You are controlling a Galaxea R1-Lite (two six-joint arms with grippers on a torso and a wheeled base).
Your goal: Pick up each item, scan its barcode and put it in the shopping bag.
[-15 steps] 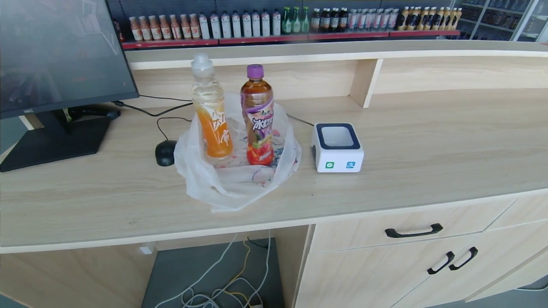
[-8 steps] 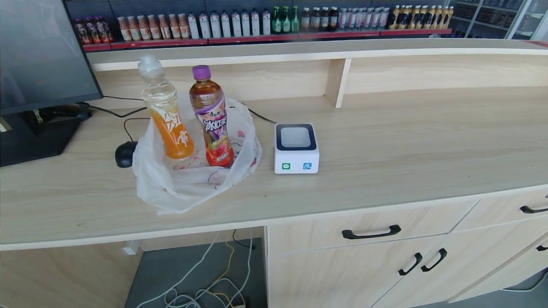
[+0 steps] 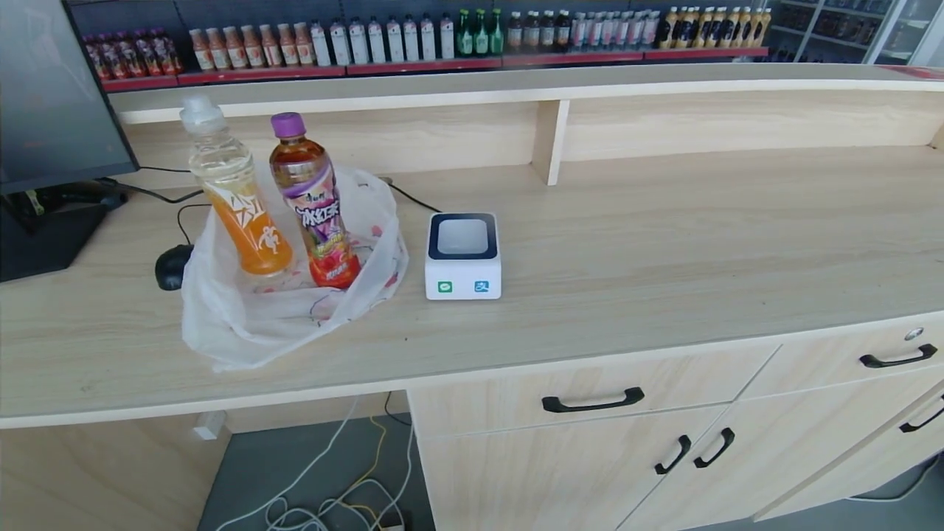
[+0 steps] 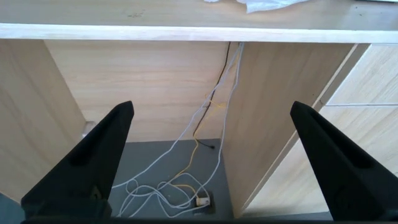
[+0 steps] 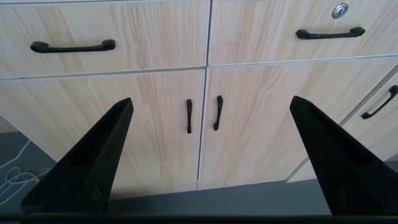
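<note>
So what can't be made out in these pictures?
Barcodes on the orange bottle and the purple-capped bottle: head view, too small or turned away.
Monitor: head view, cut off by the left and top edges.
Shelf bottles: head view, too small to tell apart.
Shopping bag: left wrist view, cut off by the top edge.

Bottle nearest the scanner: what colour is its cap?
The cap is purple; head view.

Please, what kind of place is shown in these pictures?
Most likely a checkout counter in a small shop. Shelves of bottled drinks line the back wall, a white scanner sits on the wooden counter, and the plastic shopping bag beside it holds an orange-labelled bottle and a purple-capped bottle.
</note>
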